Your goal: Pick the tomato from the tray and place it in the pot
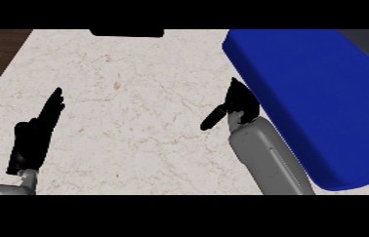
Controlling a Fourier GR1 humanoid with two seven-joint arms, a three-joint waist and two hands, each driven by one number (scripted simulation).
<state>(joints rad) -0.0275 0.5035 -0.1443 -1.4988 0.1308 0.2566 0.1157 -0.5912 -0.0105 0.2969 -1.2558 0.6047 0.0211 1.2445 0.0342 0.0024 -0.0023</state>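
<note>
The large deep-blue rectangular tray (302,99) with rounded corners lies on the pale marbled worktop (137,99) at my right, and from here I see only its flat blue surface; no tomato shows. My right hand (236,104) sits at the tray's left edge, seemingly touching it, its thumb sticking out to the left, but I cannot tell whether its fingers are curled or straight, nor whether it holds anything. My left hand (34,133) rests open at the worktop's left, fingers straight and pointing up, holding nothing.
</note>
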